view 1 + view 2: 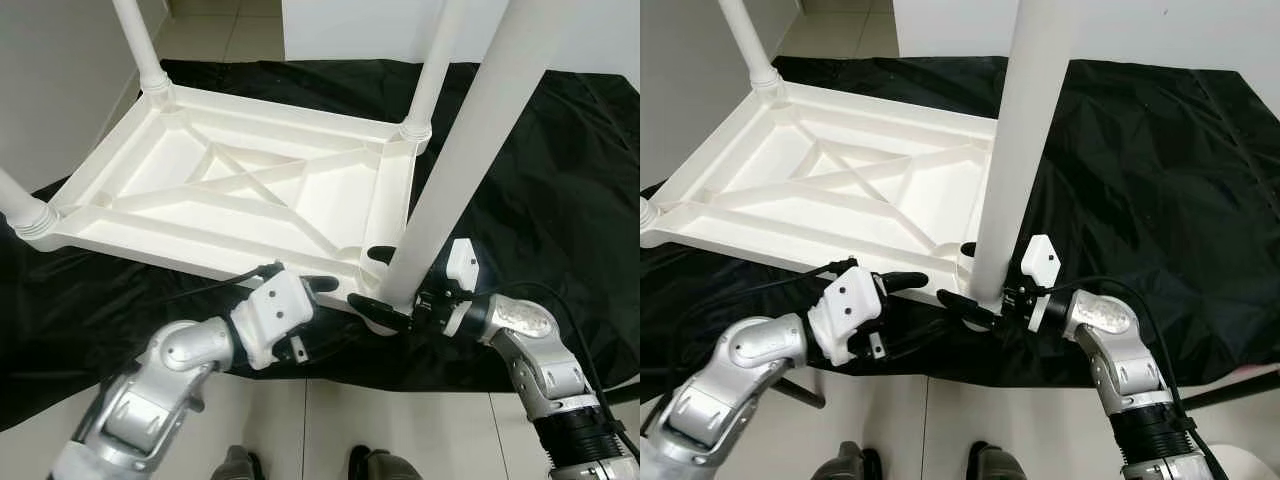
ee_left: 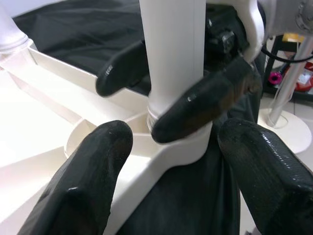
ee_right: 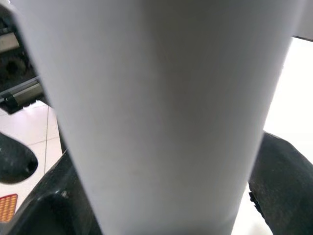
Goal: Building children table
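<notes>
A: The right gripper (image 1: 378, 283) is clamped around the base of the near leg (image 1: 450, 170), one black finger on each side of the white tube, right where it enters the corner socket.

B: And the left gripper (image 1: 325, 292)?

A: It sits just beside that same corner, its fingers (image 2: 93, 181) spread apart on either side of the socket collar with nothing between them. From the left wrist view I can't say whether they touch the plastic.

B: Where is the table itself?

A: The white tabletop (image 1: 240, 185) lies upside down on a black cloth (image 1: 540, 170) spread over a raised work table above the tiled floor (image 1: 400, 430), ribbed underside facing up. Legs stand in all four corners.

B: Can you see the legs whole?

A: No. The far left leg (image 1: 140, 45) and the far right leg (image 1: 435, 75) both run out of the top of the head views, and the left leg (image 1: 20, 205) is cut by the frame edge. The near leg also leaves the top, so its free end is out of sight.

B: Is the near leg fully seated?

A: Hard to tell. The right gripper's fingers cover part of the joint, and the right wrist view is just the blurred white tube up close with dark finger shapes at the sides.

B: Anything else?

A: Behind the joint in the left wrist view there is a white stand (image 2: 286, 105) and some pink and red bits, too blurred to name.
</notes>
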Controlling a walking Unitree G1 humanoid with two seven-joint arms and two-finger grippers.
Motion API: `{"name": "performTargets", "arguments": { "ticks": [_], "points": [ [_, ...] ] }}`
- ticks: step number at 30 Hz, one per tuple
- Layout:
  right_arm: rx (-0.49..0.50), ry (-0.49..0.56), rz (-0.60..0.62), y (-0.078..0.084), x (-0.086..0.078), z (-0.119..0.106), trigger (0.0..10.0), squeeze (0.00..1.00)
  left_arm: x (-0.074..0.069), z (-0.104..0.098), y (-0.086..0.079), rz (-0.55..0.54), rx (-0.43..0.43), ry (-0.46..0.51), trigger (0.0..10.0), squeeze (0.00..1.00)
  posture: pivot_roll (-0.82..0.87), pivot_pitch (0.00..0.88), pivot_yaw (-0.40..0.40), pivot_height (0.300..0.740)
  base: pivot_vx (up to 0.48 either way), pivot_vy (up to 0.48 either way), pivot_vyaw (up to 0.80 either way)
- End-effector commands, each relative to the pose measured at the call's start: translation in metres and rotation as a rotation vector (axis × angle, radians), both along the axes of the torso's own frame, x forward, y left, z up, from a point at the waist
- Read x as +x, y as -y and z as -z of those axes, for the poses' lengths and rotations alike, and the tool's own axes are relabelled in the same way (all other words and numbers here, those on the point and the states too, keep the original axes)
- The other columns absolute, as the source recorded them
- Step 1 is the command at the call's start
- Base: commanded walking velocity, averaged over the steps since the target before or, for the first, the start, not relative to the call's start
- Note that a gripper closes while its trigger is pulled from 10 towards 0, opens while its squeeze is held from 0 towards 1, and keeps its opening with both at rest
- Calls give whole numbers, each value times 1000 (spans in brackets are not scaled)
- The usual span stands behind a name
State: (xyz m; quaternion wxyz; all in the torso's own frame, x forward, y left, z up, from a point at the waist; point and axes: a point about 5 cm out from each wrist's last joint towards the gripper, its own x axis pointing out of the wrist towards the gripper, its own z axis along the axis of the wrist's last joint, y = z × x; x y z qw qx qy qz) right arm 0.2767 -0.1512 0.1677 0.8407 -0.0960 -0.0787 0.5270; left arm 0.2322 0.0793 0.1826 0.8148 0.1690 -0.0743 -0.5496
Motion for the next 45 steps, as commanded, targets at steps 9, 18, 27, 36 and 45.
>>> {"name": "performTargets", "arguments": {
  "ticks": [9, 18, 27, 36, 45],
  "points": [
    [9, -9, 69, 7, -1, 11, 10000, 0, 20, 6, 10, -208, -58, -4, 10000, 0, -5, 0, 16, 740, 0, 0, 0],
    [13, -14, 43, -4, -2, 18, 10000, 0, 29, 5, 7, -243, -49, -11, 10000, 0, -21, 0, 43, 740, 0, 0, 0],
    [38, -16, 103, -3, 6, 17, 10000, 0, 30, 6, 3, -259, -38, -4, 10000, 0, -16, 0, 53, 740, 0, 0, 0],
    [16, 1, 177, -3, 19, 20, 10000, 0, 33, 6, -2, -300, -33, 15, 10000, 0, -13, 0, 46, 740, 0, 0, 0],
    [2, -20, 201, 9, 22, 20, 10000, 0, 30, 3, -14, -313, -49, 38, 10000, 0, -13, 19, 40, 740, 0, 0, 0]
  ]
}}
